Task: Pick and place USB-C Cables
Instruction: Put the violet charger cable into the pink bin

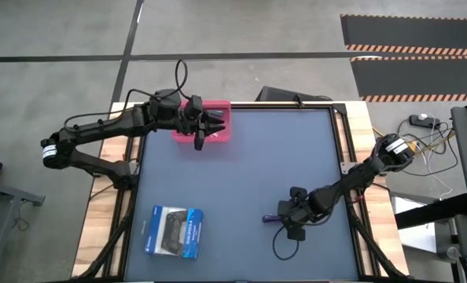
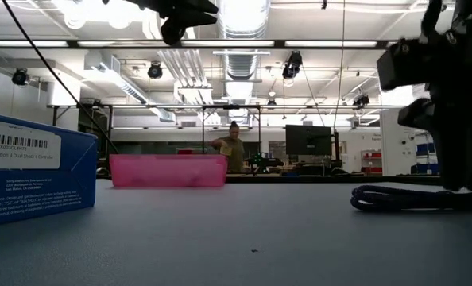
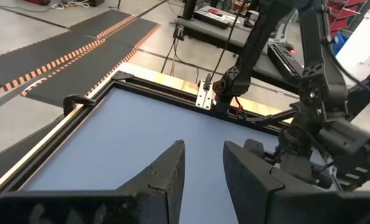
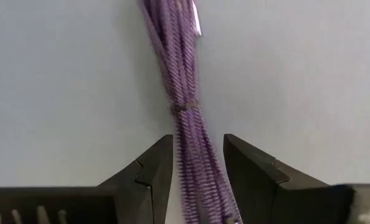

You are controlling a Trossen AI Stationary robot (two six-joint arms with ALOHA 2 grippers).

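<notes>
Grasp step being carried out: right end effector (image 4: 197,165) being held low over desk (image 1: 241,173), fingers spread around purple cable (image 4: 184,106), not yet pinched. Closing being called for next. Left end effector (image 1: 202,130), spread, empty, being held over pink tray (image 1: 218,106).

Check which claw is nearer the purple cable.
Right. The right claw straddles the purple cable on the mat; the left claw hangs over the pink tray, across the table.
</notes>
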